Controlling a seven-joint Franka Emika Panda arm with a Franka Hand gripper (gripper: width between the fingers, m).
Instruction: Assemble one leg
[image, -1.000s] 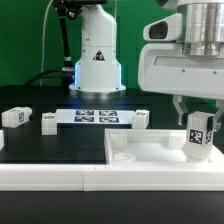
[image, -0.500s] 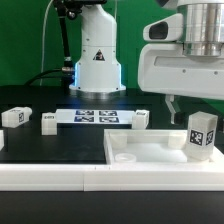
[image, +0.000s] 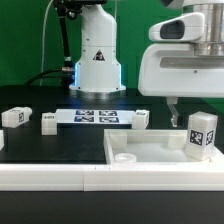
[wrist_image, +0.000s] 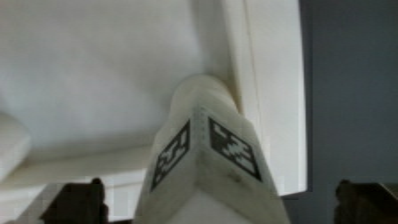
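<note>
A leg (image: 201, 133), a short white post with black-and-white tags, stands upright in the corner of the large white panel (image: 145, 150) at the exterior view's right. My gripper (image: 195, 106) is open and empty just above it, one finger (image: 168, 108) clear of the post. In the wrist view the leg (wrist_image: 205, 150) rises between my two spread dark fingertips (wrist_image: 80, 203), which stand apart from it on either side, with the panel (wrist_image: 89, 70) behind.
Three more white legs lie on the black table: one (image: 14, 116) at the exterior view's far left, one (image: 48, 122) beside it, one (image: 142, 118) behind the panel. The marker board (image: 95, 116) lies in front of the robot base (image: 97, 60).
My gripper has let go of the leg and opened. The leg stays upright in the panel's corner.
</note>
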